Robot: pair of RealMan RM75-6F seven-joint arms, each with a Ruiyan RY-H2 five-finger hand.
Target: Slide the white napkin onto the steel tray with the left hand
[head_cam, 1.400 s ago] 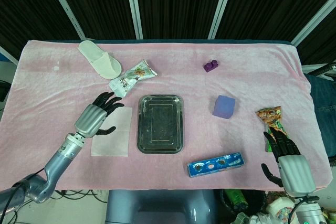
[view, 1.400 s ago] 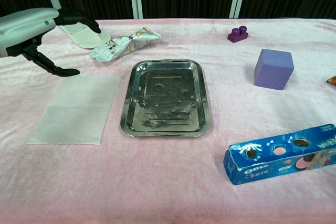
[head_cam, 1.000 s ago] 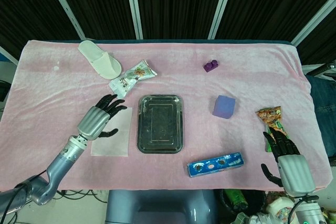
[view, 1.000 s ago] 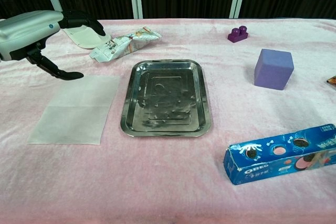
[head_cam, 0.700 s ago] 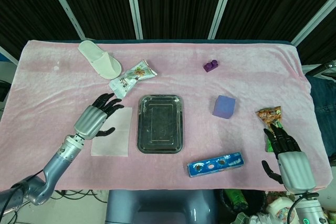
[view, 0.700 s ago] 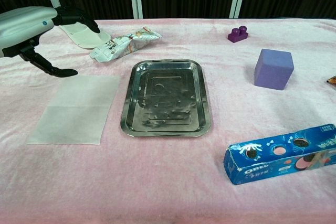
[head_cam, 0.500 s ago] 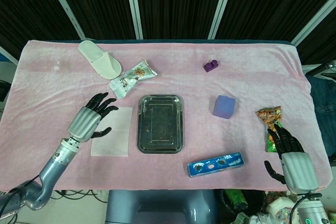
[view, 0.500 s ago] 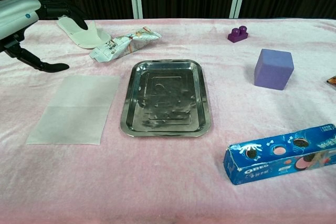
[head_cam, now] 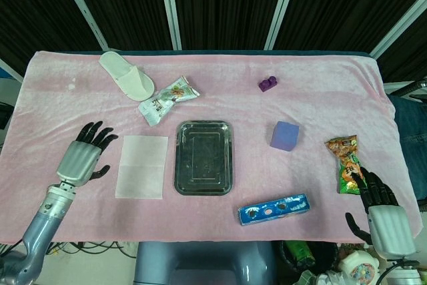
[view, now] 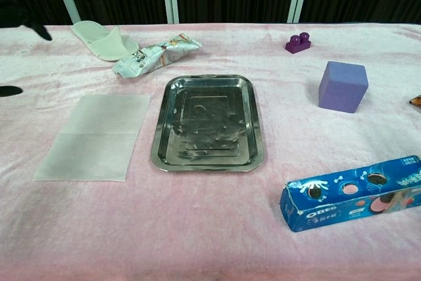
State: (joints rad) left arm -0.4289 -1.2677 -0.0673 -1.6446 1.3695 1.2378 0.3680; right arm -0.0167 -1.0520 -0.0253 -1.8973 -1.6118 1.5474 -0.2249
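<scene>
The white napkin [head_cam: 142, 166] [view: 95, 136] lies flat on the pink cloth, just left of the steel tray [head_cam: 204, 157] [view: 209, 123], which has nothing in it. My left hand [head_cam: 84, 153] hovers left of the napkin, apart from it, fingers spread and holding nothing. In the chest view only its dark fingertips [view: 26, 25] show at the left edge. My right hand [head_cam: 380, 201] is at the table's front right corner, fingers apart and holding nothing.
A white slipper [head_cam: 126, 75] and a snack packet [head_cam: 168, 98] lie behind the napkin. A purple cube [head_cam: 285, 135], a small purple brick [head_cam: 267, 84], an Oreo box [head_cam: 273, 209] and another snack bag [head_cam: 343, 155] sit right of the tray.
My left hand has drawn back to the left, off the napkin's top edge and nearly out of the chest view. The napkin has not moved. My right hand has slid slightly toward the front corner.
</scene>
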